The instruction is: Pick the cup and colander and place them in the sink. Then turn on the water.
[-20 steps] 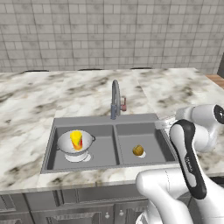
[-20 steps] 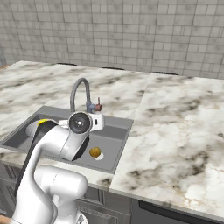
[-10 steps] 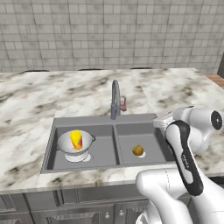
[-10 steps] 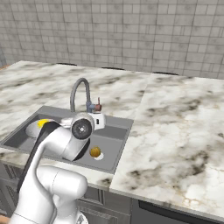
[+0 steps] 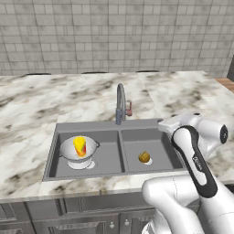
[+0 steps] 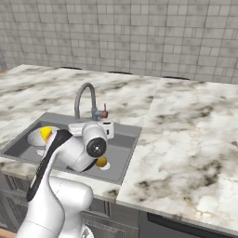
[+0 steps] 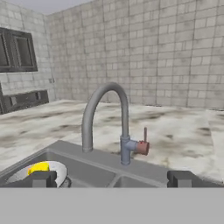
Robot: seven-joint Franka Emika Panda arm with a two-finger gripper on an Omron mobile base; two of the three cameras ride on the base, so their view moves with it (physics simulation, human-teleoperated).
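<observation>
The white colander (image 5: 80,154) sits in the left basin of the grey sink (image 5: 109,164), and the yellow cup (image 5: 79,146) with its red-orange patch stands upright inside it. In the hand view the colander (image 7: 51,171) and cup (image 7: 39,166) lie at lower left. The arched faucet (image 7: 107,118) rises straight ahead with its red handle (image 7: 143,146) upright, and no blue stream falls from the spout. My gripper (image 7: 111,178) is open and empty. It hovers over the sink's right basin and faces the faucet (image 5: 120,103).
A yellowish-brown ball (image 5: 145,157) lies in the right basin near the drain. Marble counter (image 5: 192,91) surrounds the sink, with a tiled wall behind. Dark wall cabinets (image 7: 17,48) show at the left of the hand view. My own arm (image 5: 192,155) covers the counter right of the sink.
My hand has shifted a little toward the sink's right rim, and the forearm has swung with it. Colander, cup and ball stay where they were.
</observation>
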